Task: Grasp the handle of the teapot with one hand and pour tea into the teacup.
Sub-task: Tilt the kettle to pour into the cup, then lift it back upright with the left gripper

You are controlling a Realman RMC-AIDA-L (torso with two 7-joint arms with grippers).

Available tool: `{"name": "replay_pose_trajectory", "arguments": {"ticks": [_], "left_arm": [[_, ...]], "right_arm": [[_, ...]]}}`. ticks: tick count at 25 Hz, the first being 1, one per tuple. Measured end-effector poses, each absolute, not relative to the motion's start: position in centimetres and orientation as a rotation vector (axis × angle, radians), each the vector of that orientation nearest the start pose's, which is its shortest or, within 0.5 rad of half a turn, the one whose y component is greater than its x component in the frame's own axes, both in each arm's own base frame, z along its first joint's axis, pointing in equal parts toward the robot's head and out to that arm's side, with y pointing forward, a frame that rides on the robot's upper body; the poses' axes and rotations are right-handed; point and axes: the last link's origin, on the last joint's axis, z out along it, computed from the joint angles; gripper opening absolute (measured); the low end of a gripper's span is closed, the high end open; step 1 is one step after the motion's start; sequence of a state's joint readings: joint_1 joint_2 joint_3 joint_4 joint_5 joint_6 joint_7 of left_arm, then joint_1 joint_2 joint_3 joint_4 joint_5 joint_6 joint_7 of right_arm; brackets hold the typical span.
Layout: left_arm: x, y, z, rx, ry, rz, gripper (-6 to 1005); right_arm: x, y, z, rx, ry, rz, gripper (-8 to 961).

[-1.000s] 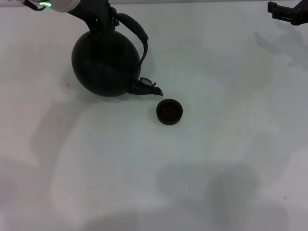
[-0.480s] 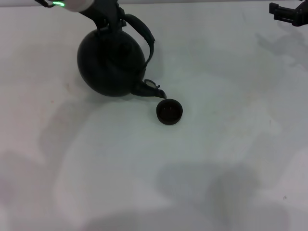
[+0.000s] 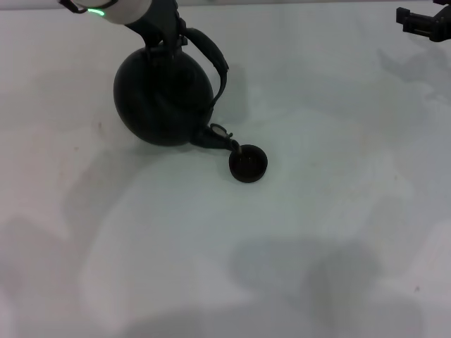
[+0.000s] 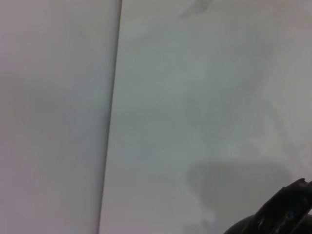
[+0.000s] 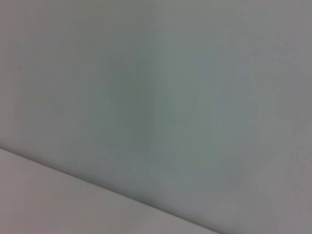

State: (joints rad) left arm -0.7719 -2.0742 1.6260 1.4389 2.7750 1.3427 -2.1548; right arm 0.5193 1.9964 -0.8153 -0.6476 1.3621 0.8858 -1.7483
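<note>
We see the left gripper [image 3: 163, 39] at the top of the head view, a little left of centre, its jaws pinching the handle [image 3: 211, 60] where it meets the top of the teapot [image 3: 162, 98]. The teapot hangs below and in front of the jaws, tipped toward the cup [image 3: 248, 163], its spout [image 3: 224, 141] pointing down with the tip right at the cup's far-left rim. The cup sits on the table just right of the pot. The right gripper [image 3: 423, 21] sits parked at the far right edge; we cannot tell how its jaws stand.
</note>
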Motion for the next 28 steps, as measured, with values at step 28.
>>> {"name": "replay_pose_trajectory", "arguments": {"ticks": [28], "left_arm": [[-7.93, 39.26, -1.34, -2.495, 0.37, 0.739, 152]], "right_arm": [[32.15, 40.57, 5.72, -2.107, 0.717, 0.358, 856]]}}
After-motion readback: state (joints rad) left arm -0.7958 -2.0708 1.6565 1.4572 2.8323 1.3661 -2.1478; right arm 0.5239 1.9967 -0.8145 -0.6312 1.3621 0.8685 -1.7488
